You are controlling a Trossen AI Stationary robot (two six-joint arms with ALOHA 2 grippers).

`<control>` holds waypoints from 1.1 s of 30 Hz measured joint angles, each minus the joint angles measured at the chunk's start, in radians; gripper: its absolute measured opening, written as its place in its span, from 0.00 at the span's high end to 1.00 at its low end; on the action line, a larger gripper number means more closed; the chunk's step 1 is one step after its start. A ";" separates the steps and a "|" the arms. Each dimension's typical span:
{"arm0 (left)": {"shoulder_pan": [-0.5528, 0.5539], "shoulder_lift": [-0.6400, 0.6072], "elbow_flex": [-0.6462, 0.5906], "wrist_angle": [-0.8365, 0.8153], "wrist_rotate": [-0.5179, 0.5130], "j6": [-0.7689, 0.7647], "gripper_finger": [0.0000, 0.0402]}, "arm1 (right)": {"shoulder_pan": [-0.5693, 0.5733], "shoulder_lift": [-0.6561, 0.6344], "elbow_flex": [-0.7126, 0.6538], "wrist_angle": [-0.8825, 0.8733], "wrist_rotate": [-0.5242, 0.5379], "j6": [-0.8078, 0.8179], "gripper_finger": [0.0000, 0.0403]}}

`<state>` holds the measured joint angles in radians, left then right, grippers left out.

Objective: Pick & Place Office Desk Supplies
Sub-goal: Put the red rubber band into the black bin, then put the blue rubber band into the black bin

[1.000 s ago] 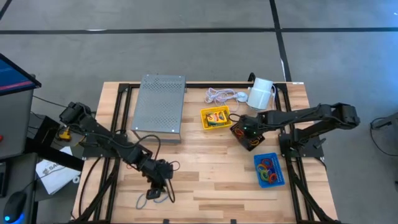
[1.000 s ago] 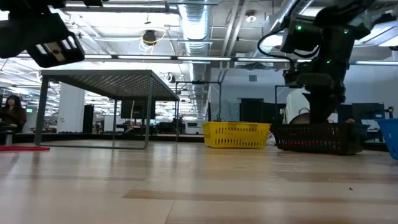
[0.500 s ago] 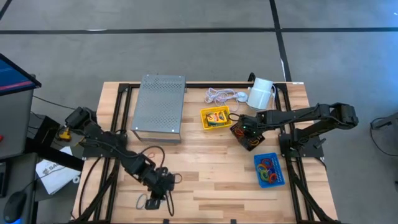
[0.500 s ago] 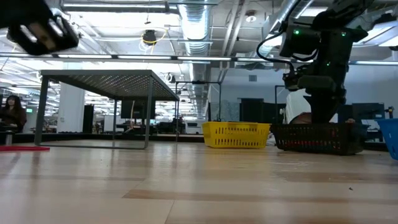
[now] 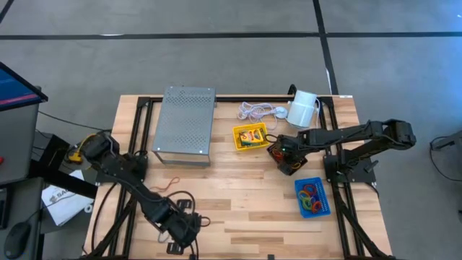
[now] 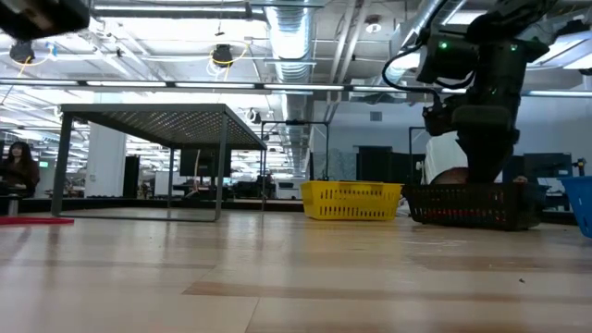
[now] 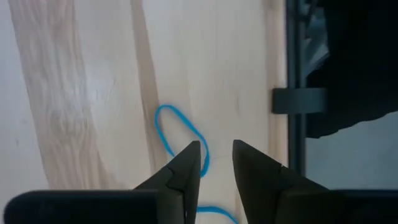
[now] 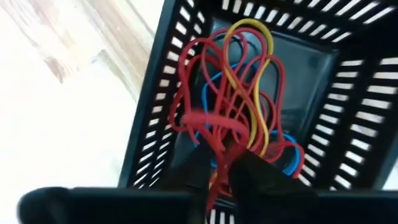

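A blue rubber band [image 7: 180, 134] lies flat on the wood near the table's near edge. My left gripper [image 7: 216, 155] [image 5: 184, 230] hangs open just above it, pointing down, one fingertip over the loop. My right gripper [image 8: 224, 171] [image 5: 283, 152] reaches down into the black mesh tray [image 5: 290, 160], which holds a tangle of red, yellow and blue rubber bands [image 8: 230, 93]. The yellow tray [image 5: 249, 137] holds a crayon box. The blue tray [image 5: 312, 196] holds more rubber bands. My right gripper has a red rubber band strand [image 8: 216, 180] between its two fingertips, which stand close together. The fingers come from above, pointing down into the tray. The rest of the bands lie on the tray's floor.
A grey perforated stand [image 5: 186, 123] sits at the far left. A coiled white cord [image 5: 254, 110] and a white cylinder [image 5: 303, 108] lie at the far edge. An orange rubber band [image 5: 167, 185] lies on the wood left of centre. Bare wood spans the middle.
My left gripper has gone toward the table's near edge, tipping further downward, and has uncovered the orange band behind it. In the low view it has slid almost out of the picture at the upper left.
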<state>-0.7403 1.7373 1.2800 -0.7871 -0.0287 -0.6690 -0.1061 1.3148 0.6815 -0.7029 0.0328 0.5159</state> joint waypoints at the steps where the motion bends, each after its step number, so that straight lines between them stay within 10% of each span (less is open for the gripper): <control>1: 0.000 0.008 0.000 -0.003 0.002 -0.006 0.77 | 0.000 0.000 0.000 0.000 -0.002 -0.002 0.85; 13: 0.024 0.033 0.000 -0.111 0.013 -0.009 0.61 | -0.050 0.000 0.000 0.006 0.001 -0.046 0.38; 33: 0.085 0.240 0.000 -0.072 0.031 0.115 0.57 | -0.078 0.000 0.001 0.008 0.001 -0.082 0.35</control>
<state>-0.6555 1.9770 1.2800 -0.8594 0.0022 -0.5542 -0.1841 1.3148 0.6827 -0.6952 0.0338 0.4335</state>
